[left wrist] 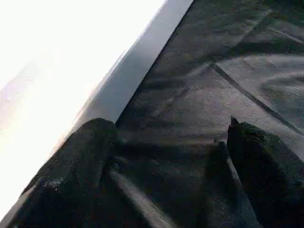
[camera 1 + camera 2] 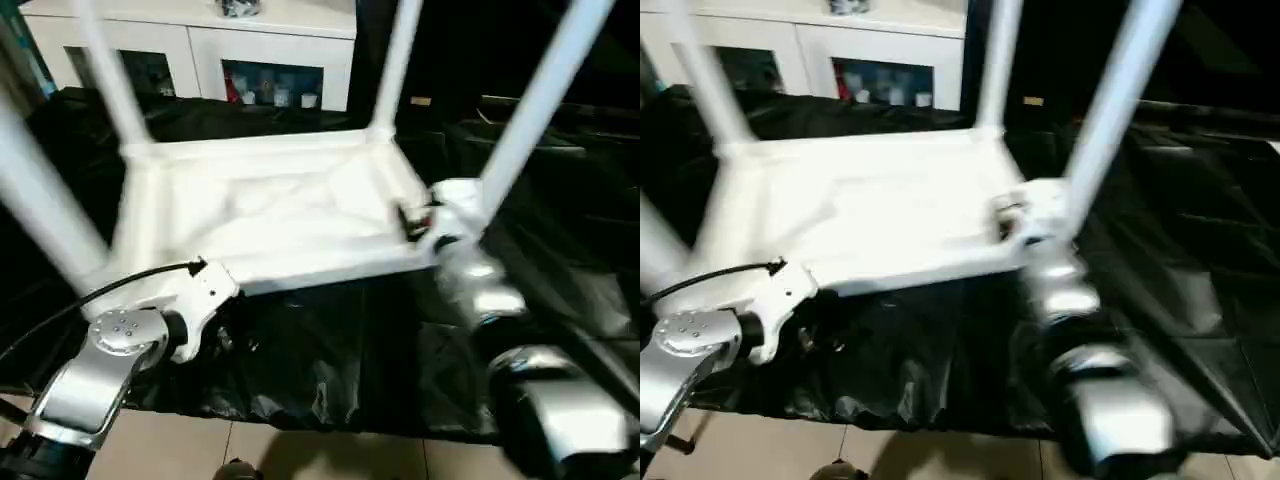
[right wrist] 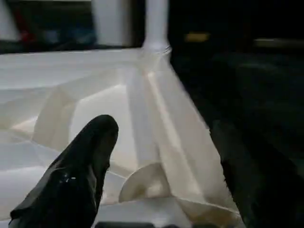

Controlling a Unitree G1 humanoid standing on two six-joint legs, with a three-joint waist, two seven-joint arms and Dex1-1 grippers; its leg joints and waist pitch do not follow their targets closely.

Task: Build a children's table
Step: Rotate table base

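Tabletop (image 2: 270, 215): lay upside down on black cloth (image 2: 330, 370), four legs (image 2: 545, 95) upright. Right gripper (image 3: 161, 156): spread open, straddling the near right corner, apparently gripping nothing. Left gripper (image 1: 166, 156): open, empty, beside the table's edge.

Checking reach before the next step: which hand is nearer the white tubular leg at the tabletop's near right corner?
Right. The right hand straddles that white tubular leg's corner socket; the left hand is at the near left edge of the white plastic tabletop.
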